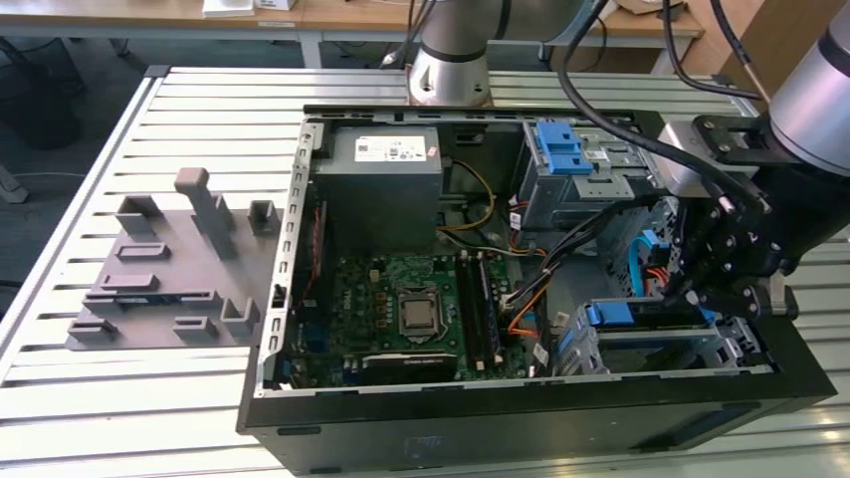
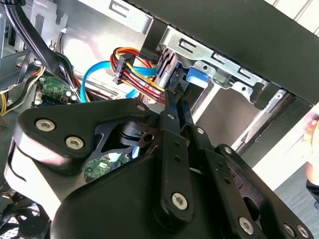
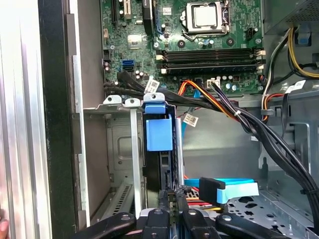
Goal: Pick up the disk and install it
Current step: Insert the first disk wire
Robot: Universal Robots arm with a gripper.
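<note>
The disk (image 3: 158, 134) stands on edge in the lower drive cage (image 3: 117, 149) of the open computer case, its blue carrier tab facing the motherboard. In the exterior view that blue tab marks the disk (image 1: 612, 314) in the cage near the front right corner. My gripper (image 3: 167, 195) is lowered into the case over the disk's upper edge. Its fingers (image 2: 170, 102) lie close together, and I see nothing between them. In the exterior view my gripper (image 1: 702, 291) hangs just right of the blue tab. Whether the fingertips touch the disk is hidden.
Bundled black, orange and yellow cables (image 3: 224, 107) and a light blue data cable (image 3: 227, 188) run beside the cage. The motherboard (image 1: 412, 309), the power-supply box (image 1: 388, 164) and an upper cage with blue latches (image 1: 564, 149) fill the case. A grey fixture (image 1: 173, 264) lies on the slatted table (image 1: 80, 179).
</note>
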